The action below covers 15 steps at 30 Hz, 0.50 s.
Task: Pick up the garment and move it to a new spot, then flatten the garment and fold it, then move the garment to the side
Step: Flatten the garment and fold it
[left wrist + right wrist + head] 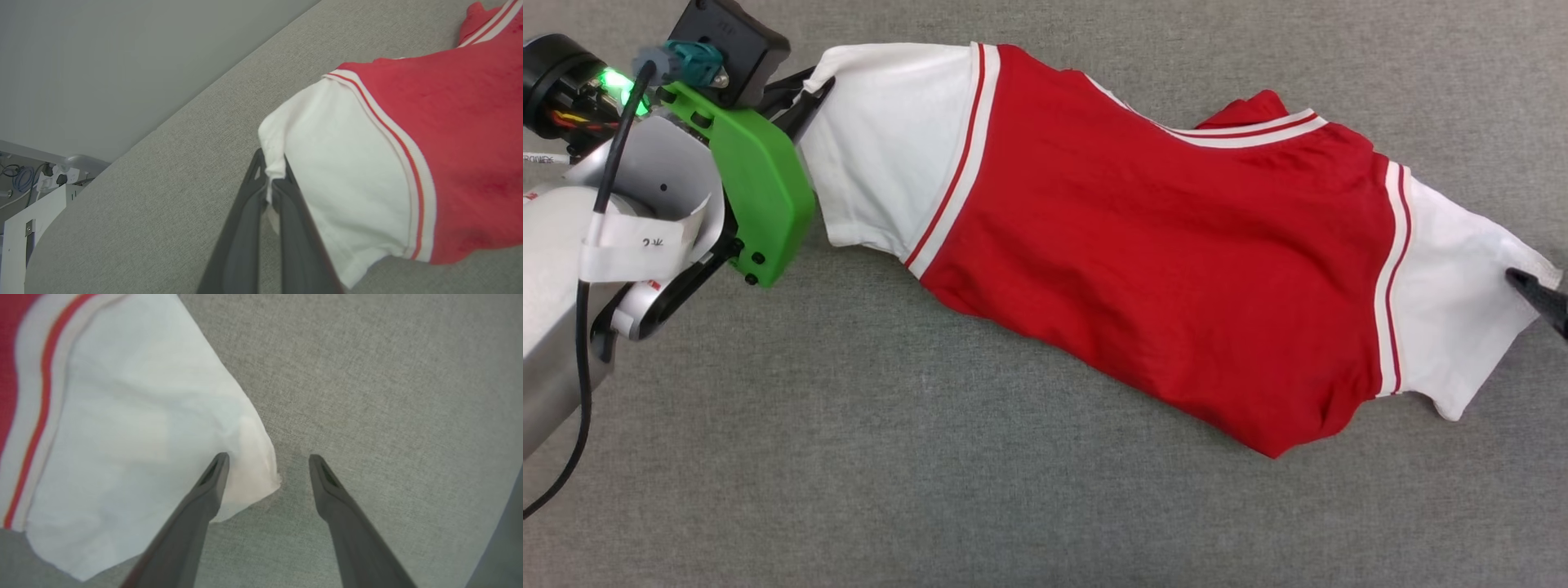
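Red garment (pixel 1143 245) lies spread across a grey fabric surface (pixel 849 449). With jaws closed, the left gripper (pixel 269 183) pinches one white sleeve's edge; the right gripper (pixel 268 457), jaws wide apart, straddles the opposite sleeve's corner, holding nothing.

At the bottom centre the left tool (pixel 270 173) was pinched together on the white sleeve edge of the red shirt (pixel 461 134), which spread across the right of the frame over the grey table (pixel 155 196). A pale wall (pixel 102 61) stood at the upper left.
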Tool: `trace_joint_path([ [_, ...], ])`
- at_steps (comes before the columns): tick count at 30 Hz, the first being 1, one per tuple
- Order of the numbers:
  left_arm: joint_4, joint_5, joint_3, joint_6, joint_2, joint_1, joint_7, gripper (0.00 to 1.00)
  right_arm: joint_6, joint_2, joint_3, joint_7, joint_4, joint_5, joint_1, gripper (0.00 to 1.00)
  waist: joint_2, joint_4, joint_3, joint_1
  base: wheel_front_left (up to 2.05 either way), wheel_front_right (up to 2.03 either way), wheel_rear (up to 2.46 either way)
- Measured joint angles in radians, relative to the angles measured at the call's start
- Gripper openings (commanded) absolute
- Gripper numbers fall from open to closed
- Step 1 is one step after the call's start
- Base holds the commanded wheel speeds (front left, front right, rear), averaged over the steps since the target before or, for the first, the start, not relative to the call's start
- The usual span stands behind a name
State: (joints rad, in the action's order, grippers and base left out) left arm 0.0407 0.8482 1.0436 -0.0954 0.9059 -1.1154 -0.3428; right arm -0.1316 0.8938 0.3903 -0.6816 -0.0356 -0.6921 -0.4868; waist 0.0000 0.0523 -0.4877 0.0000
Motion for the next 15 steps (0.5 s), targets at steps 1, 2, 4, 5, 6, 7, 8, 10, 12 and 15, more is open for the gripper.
trace_joint_path([
  [1, 0.002, -0.003, 0.0, -0.002, -0.001, -0.002, 0.0, 0.0, 0.0, -0.01, 0.014, 0.0, -0.022, -0.001, -0.01, 1.0, 0.0, -0.002, -0.006, 0.0, 0.0, 0.0, 0.0],
  [2, 0.003, -0.004, -0.001, -0.003, -0.004, -0.004, 0.0, 0.0, 0.0, -0.019, 0.035, 0.001, -0.044, -0.001, -0.018, 1.0, 0.0, -0.005, -0.013, 0.0, 0.0, 0.0, 0.0],
  [4, 0.003, -0.007, -0.001, -0.003, -0.007, -0.009, 0.0, 0.0, 0.0, -0.03, 0.058, 0.016, -0.083, -0.005, -0.034, 1.0, 0.0, -0.01, -0.026, 0.0, 0.0, 0.0, 0.0],
  [5, 0.002, -0.01, -0.001, -0.003, -0.01, -0.012, 0.001, 0.0, 0.0, -0.031, 0.072, 0.026, -0.104, -0.007, -0.046, 1.0, 0.0, -0.013, -0.033, 0.0, 0.0, 0.0, 0.0],
  [6, 0.002, -0.011, -0.001, -0.005, -0.012, -0.014, 0.004, 0.0, 0.002, -0.036, 0.085, 0.034, -0.122, -0.011, -0.055, 1.0, 0.0, -0.014, -0.039, 0.0, 0.0, 0.0, 0.0],
  [7, 0.0, -0.011, -0.001, -0.006, -0.014, -0.014, 0.005, 0.0, 0.002, -0.038, 0.097, 0.043, -0.134, -0.016, -0.061, 1.0, 0.0, -0.016, -0.044, 0.0, 0.0, 0.0, 0.0],
  [8, -0.003, -0.011, 0.0, -0.006, -0.018, -0.014, 0.008, 0.0, 0.002, -0.038, 0.116, 0.05, -0.142, -0.022, -0.07, 1.0, -0.0001, -0.017, -0.048, 0.0, 0.0, 0.0, 0.0],
  [10, -0.008, -0.011, 0.001, -0.005, -0.021, -0.014, 0.009, 0.0, 0.002, -0.031, 0.147, 0.064, -0.155, -0.038, -0.084, 1.0, -0.0001, -0.019, -0.051, -0.0001, 0.0, 0.0, 0.0],
  [12, -0.015, -0.011, 0.002, -0.005, -0.021, -0.014, 0.014, 0.0, 0.004, -0.028, 0.168, 0.082, -0.168, -0.059, -0.095, 0.47, -0.0001, -0.017, -0.047, -0.0001, 0.0, 0.0, 0.0],
  [15, -0.029, -0.011, 0.004, -0.004, -0.02, -0.013, 0.02, 0.0, 0.006, -0.03, 0.196, 0.129, -0.188, -0.078, -0.105, 0.0, 0.0, -0.011, -0.035, -0.0001, 0.0, 0.0, 0.0],
])
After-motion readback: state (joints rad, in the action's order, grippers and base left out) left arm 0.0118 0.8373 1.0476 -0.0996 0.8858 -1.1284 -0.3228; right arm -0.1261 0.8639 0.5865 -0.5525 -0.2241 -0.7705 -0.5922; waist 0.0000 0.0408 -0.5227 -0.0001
